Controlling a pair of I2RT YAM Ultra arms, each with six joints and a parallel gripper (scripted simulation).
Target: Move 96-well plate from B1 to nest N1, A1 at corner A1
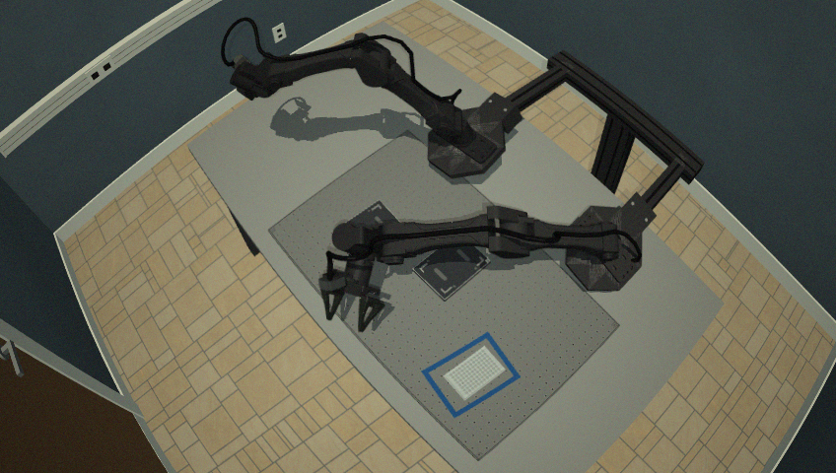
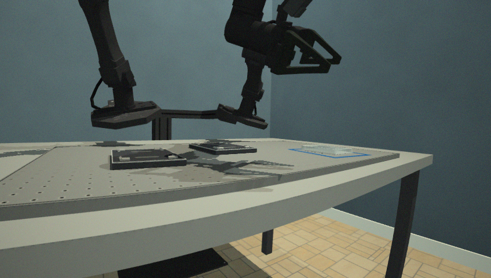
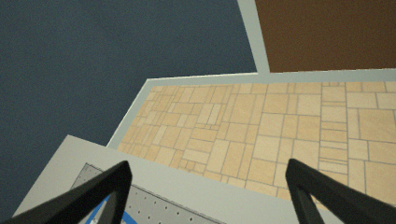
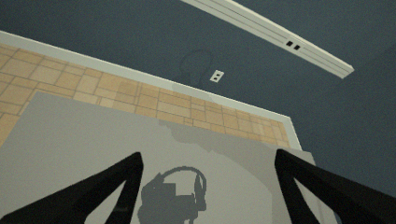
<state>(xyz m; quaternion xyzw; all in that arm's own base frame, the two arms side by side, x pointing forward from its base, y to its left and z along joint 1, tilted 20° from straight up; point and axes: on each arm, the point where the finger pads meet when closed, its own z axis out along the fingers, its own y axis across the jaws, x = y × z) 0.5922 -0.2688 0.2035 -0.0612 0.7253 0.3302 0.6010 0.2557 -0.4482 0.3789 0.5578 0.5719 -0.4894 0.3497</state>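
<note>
The white 96-well plate (image 1: 475,371) lies flat inside the blue outline of bench spot B1 near the table's front right; it also shows in the exterior view (image 2: 327,149). Two dark plate nests sit on the perforated board: one (image 1: 451,270) beside the left arm, one (image 1: 375,212) partly hidden under it. I cannot tell which one is N1. My left gripper (image 1: 347,319) is open and empty, high over the board's edge, far from the plate. My right gripper (image 1: 243,79) is open and empty, high over the far table end.
The left wrist view shows only a bit of the blue outline (image 3: 100,212), the table edge and the floor. The right wrist view shows the gripper's shadow (image 4: 175,196) on the table. A black frame (image 1: 633,128) stands behind the arm bases.
</note>
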